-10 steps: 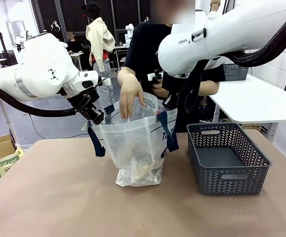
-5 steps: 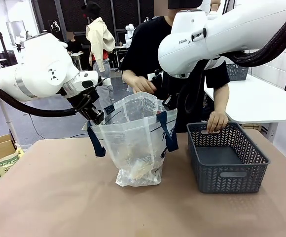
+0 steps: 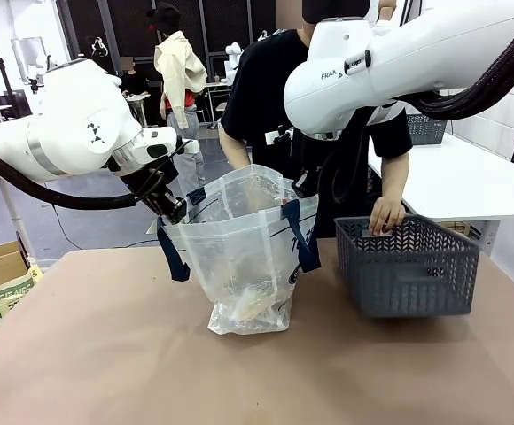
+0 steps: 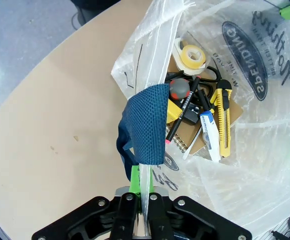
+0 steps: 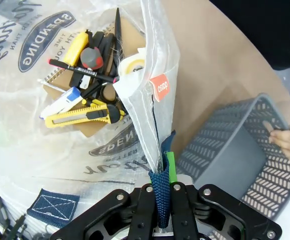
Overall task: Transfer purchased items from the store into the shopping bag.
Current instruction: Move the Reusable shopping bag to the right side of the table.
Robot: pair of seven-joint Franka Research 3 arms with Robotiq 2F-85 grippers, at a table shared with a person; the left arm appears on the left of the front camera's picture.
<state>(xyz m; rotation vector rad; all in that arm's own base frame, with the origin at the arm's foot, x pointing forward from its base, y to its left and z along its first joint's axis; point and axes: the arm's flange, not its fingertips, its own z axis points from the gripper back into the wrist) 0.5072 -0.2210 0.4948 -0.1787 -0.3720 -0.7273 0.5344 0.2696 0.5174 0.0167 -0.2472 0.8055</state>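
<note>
Shopping bag (image 3: 239,266) stood at worktop (image 3: 80,354) middle, purchased items (image 4: 200,120) inside. Left gripper (image 4: 142,182) clamped tight on bag rim by navy handle (image 4: 145,125), right gripper (image 5: 161,180) pinched opposite handle. Person's hand (image 3: 386,215) held store (image 3: 408,276) tilted near worktop's right edge. I judged best: hold mouth wide, steady, no tugging.
</note>
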